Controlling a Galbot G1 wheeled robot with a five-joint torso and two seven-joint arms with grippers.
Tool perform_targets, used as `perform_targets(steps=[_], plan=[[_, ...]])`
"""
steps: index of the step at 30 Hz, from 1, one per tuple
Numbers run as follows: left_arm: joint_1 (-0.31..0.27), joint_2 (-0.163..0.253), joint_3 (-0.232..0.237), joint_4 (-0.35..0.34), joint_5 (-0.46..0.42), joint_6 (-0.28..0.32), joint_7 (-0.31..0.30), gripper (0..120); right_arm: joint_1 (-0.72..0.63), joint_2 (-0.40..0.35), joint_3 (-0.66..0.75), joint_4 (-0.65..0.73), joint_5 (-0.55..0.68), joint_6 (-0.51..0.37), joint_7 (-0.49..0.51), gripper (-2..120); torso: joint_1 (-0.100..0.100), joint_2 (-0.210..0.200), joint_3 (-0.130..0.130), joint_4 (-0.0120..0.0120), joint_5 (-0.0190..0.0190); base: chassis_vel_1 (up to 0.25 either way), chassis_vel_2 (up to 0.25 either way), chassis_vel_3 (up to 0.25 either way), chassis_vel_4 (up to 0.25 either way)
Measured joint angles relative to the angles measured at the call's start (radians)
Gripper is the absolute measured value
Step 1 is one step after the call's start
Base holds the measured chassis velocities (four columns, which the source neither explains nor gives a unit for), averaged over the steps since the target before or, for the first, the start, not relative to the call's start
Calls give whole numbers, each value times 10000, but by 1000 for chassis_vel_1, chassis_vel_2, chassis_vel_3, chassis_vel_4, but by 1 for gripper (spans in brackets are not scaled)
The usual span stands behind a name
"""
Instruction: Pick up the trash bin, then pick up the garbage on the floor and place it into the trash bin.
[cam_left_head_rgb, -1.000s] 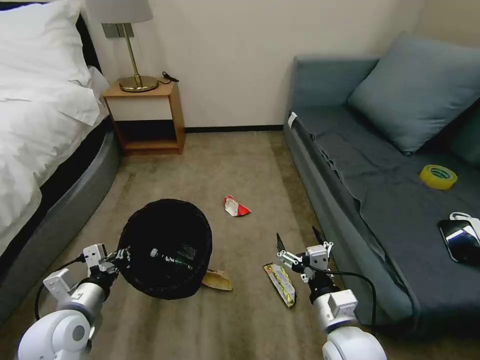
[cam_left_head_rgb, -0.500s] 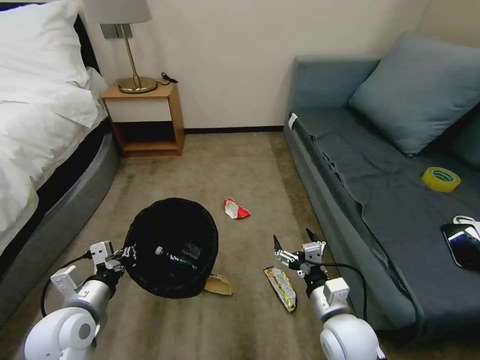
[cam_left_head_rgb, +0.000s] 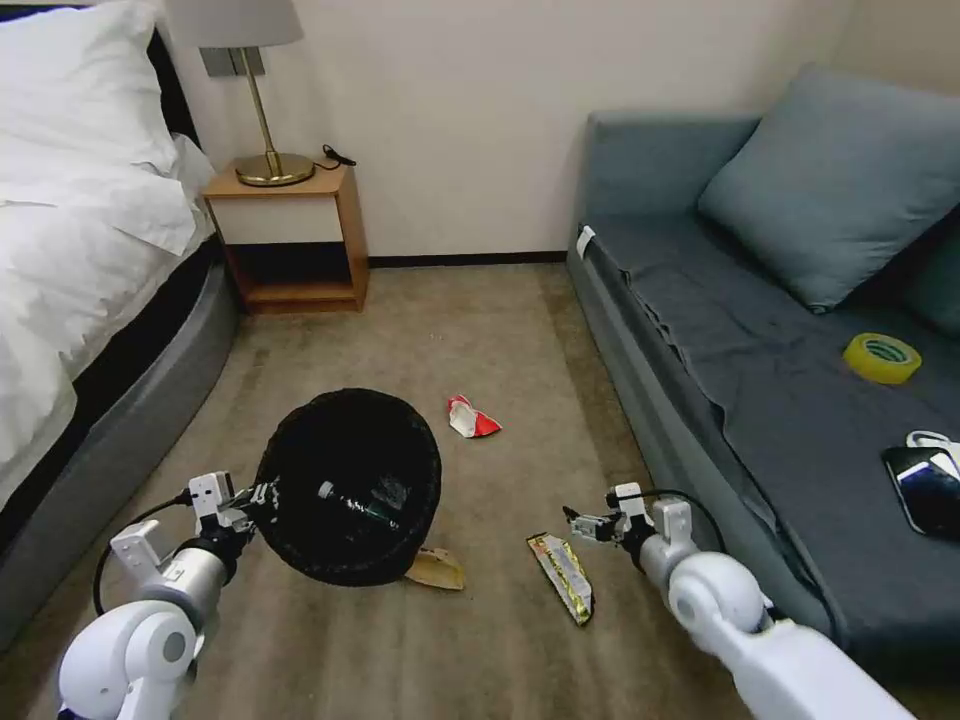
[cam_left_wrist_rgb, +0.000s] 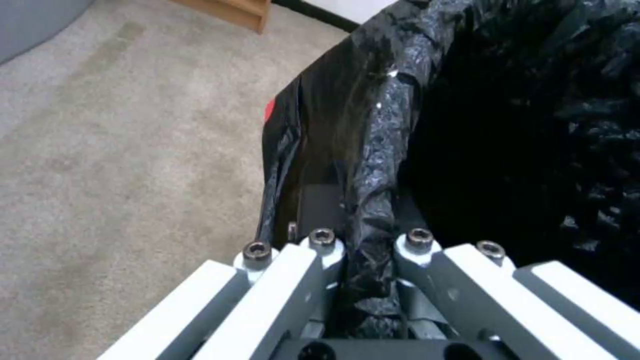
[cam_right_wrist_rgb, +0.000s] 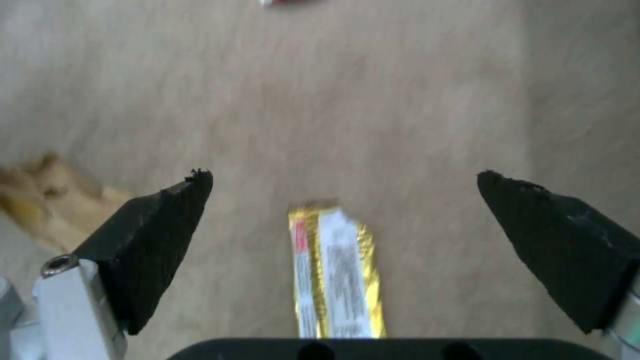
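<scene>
Right gripper (cam_right_wrist_rgb: 343, 180) spread wide, holding nothing, poised over the yellow snack wrapper (cam_right_wrist_rgb: 337, 272) on the carpet (cam_left_head_rgb: 480, 330). Left gripper (cam_left_head_rgb: 262, 492) clamped on the trash bin (cam_left_head_rgb: 350, 485) rim, bin just beside that wrapper, bottle (cam_left_head_rgb: 355, 503) inside. Cardboard scrap (cam_left_head_rgb: 436, 569) partly hidden by the bin; red-and-white wrapper (cam_left_head_rgb: 472, 416) near the bin.

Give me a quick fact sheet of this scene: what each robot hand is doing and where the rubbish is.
Left gripper: shut on the trash bin rim, holding it tilted
Right gripper: open, over the yellow snack wrapper
In bin: plastic bottle
On carpet: yellow snack wrapper, cardboard scrap partly hidden by the bin, red-and-white wrapper
On sofa: yellow tape roll, black phone
</scene>
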Motion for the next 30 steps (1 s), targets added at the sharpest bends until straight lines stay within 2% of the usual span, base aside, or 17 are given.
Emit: perform_targets(steps=[5, 9, 15, 30], plan=[[-21, 15, 7, 50, -52, -30, 42, 3, 852, -45, -831, -1368, 179, -457, -986, 100, 0, 0, 0, -2, 1, 0, 0, 0, 0], [0, -15, -7, 145, -56, -134, 87, 3, 1083, -15, -1284, -2125, -147, -454, -1633, 100, 0, 0, 0, -3, 2, 0, 0, 0, 0], [48, -54, -31, 319, -18, -301, 165, 3, 1025, 79, -1329, -2629, -878, -262, -2173, 100, 0, 0, 0, -3, 1, 0, 0, 0, 0], [-25, -109, 31, 511, -2, -356, 220, 3, 1234, 416, -1495, -3789, -1949, 279, -2812, 100, 0, 0, -1, -3, 1, 0, 0, 0, 0]])
